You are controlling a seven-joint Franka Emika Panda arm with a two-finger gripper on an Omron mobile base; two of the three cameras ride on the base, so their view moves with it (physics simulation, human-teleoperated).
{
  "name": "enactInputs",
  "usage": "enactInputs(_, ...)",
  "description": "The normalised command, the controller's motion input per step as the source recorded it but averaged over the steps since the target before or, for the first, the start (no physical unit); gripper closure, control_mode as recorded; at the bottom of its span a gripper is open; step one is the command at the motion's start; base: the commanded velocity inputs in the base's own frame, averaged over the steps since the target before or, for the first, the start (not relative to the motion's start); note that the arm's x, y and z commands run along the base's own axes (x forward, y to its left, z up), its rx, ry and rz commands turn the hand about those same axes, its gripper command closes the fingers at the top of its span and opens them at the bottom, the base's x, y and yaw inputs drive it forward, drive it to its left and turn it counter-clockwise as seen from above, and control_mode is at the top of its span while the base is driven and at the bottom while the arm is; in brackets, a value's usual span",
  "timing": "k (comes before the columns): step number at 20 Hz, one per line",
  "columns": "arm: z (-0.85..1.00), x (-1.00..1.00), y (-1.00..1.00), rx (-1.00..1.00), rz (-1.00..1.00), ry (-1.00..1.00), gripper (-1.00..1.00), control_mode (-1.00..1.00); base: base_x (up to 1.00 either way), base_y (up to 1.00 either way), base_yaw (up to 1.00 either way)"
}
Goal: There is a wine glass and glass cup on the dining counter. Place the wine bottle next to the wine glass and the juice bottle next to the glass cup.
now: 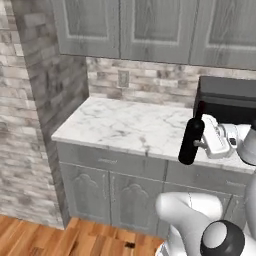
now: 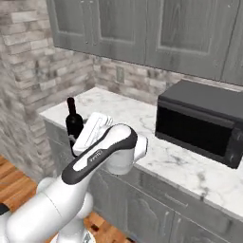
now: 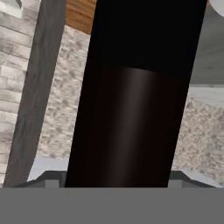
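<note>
Right now we hold the wine bottle [image 1: 191, 141] in our pincer [image 1: 200, 142], and the pincer is clenched around the bottle's dark body. In the hand view the wine bottle [image 3: 131, 109] is very close, a big black shape right in front of us. It looks lifted, with its bottom hanging in front of the table [image 1: 125, 125] edge, over the drawers. We think we hold it up like this so we can carry it away to the dining counter, where the wine glass waits.

Behind the bottle lies the white table top with grey veins. A black microwave [image 2: 201, 123] sits on it, over to the right. Farther back is a stone wall [image 1: 140, 82], with grey cupboards [image 1: 125, 27] above. Down below is a brown wood floor [image 1: 30, 240].
</note>
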Motion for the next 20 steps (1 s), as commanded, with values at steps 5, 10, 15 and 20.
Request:
enactInputs(5,0.00,0.00,0.00,0.00,0.00,0.00,1.00,1.00,0.00,0.91,0.73)
enactInputs(10,0.00,0.00,0.00,0.00,0.00,0.00,1.00,1.00,0.00,1.00,0.71)
enactInputs(15,0.00,0.00,0.00,0.00,0.00,0.00,1.00,1.00,0.00,1.00,0.63)
enactInputs(20,0.00,0.00,0.00,0.00,0.00,0.00,1.00,1.00,0.62,0.67,0.52)
